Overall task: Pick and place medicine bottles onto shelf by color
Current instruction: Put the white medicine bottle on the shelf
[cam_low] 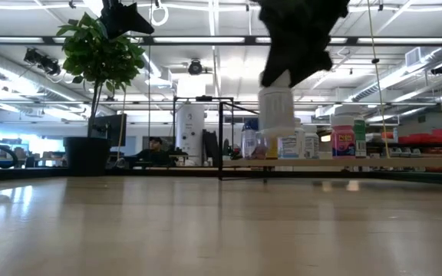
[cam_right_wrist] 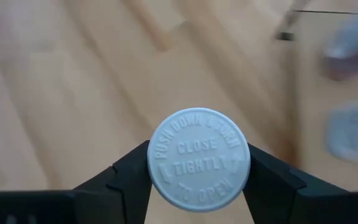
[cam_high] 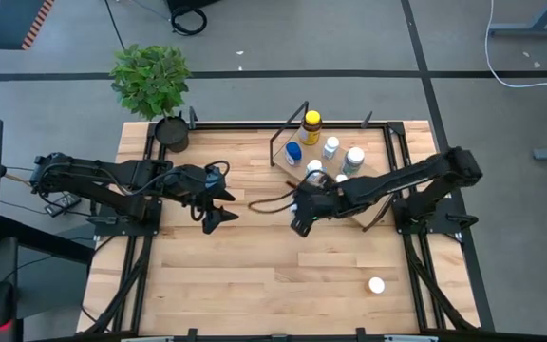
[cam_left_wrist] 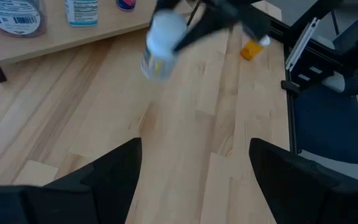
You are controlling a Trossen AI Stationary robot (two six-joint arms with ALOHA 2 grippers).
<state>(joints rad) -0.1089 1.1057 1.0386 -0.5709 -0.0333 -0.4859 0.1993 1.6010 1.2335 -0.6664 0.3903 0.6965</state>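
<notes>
Right gripper (cam_right_wrist: 199,180) has a bottle! Its fingers (cam_right_wrist: 126,171) pinch the white cap (cam_right_wrist: 198,157) from both sides, the raised letters on top reading "close tightly". From table height the white-capped bottle (cam_low: 276,111) hangs clear above the wooden surface (cam_high: 254,275), dangling under the dark gripper with its label facing the room. From overhead the right arm stretches in toward the middle, just in front of the shelf (cam_high: 367,214).

The shelf sits at the far right part of the surface, carrying a cluster of bottles: an amber one with a yellow cap (cam_high: 311,124), a blue-capped one (cam_high: 293,152), and several white-capped ones (cam_high: 353,158). One more white-capped bottle (cam_high: 376,284) stands alone near the front right corner.

Left gripper (cam_high: 218,211) hovers left of centre, jaws spread wide and holding nothing. A potted plant (cam_high: 153,84) stands at the far left corner.
</notes>
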